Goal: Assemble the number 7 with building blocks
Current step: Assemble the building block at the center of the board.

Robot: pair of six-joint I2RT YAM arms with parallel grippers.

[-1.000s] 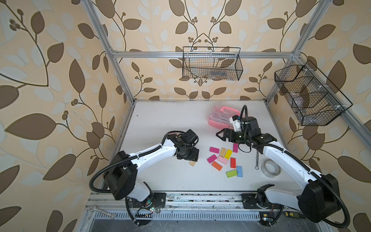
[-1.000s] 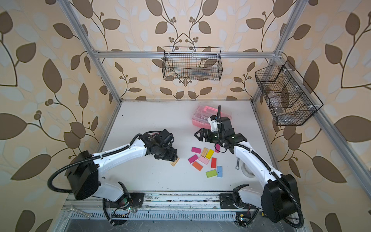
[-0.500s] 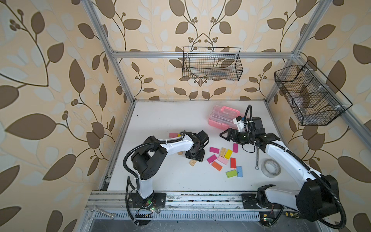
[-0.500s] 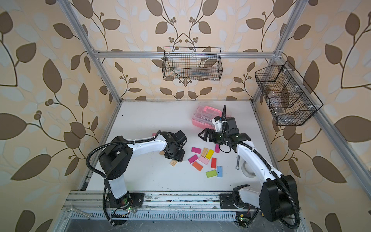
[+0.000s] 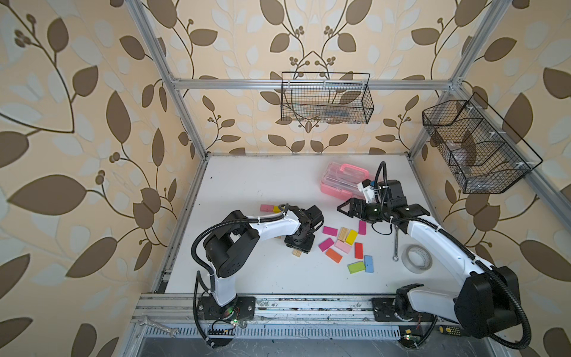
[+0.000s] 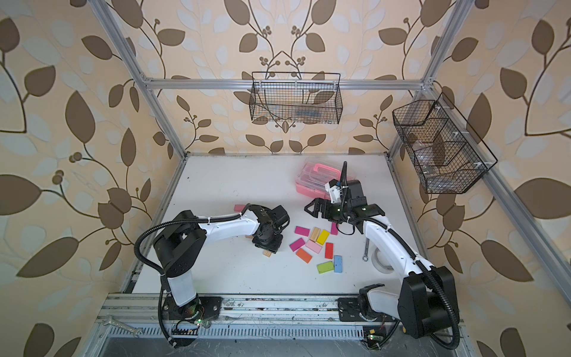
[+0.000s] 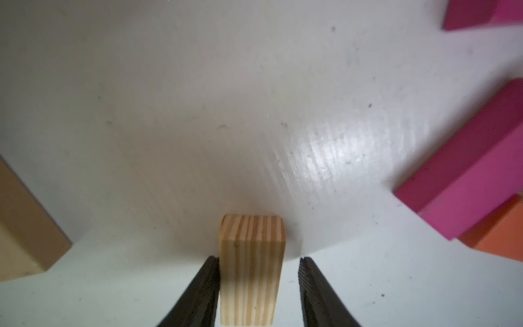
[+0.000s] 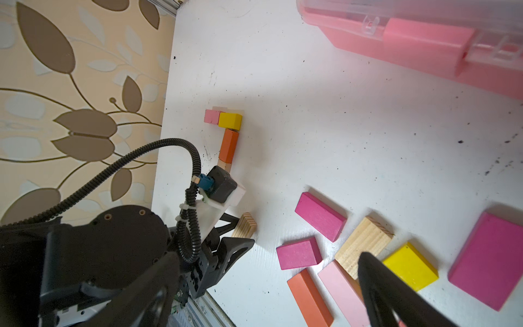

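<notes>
A striped wood block (image 7: 252,271) lies on the white table (image 5: 247,185), also in both top views (image 5: 297,253) (image 6: 267,253). My left gripper (image 7: 259,259) straddles it: one finger touches its side, the other stands a little apart. The started number 7 shows in the right wrist view: a pink block (image 8: 212,116) and a yellow block (image 8: 230,121) as the bar, an orange block (image 8: 228,148) and a wood block (image 8: 225,165) below. Loose building blocks (image 5: 343,246) lie to the right. My right gripper (image 5: 347,210) hovers open beyond them, holding nothing.
A pink clear-lidded case (image 5: 343,179) stands at the back right. A tape roll (image 5: 417,262) and a small wrench (image 5: 396,244) lie under my right arm. Wire baskets (image 5: 326,99) hang on the walls. A tan block end (image 7: 22,226) sits close beside my left gripper.
My left arm folded in and its gripper came down over the striped wood block, its jaws narrowing around it. The right gripper shifted only slightly.
</notes>
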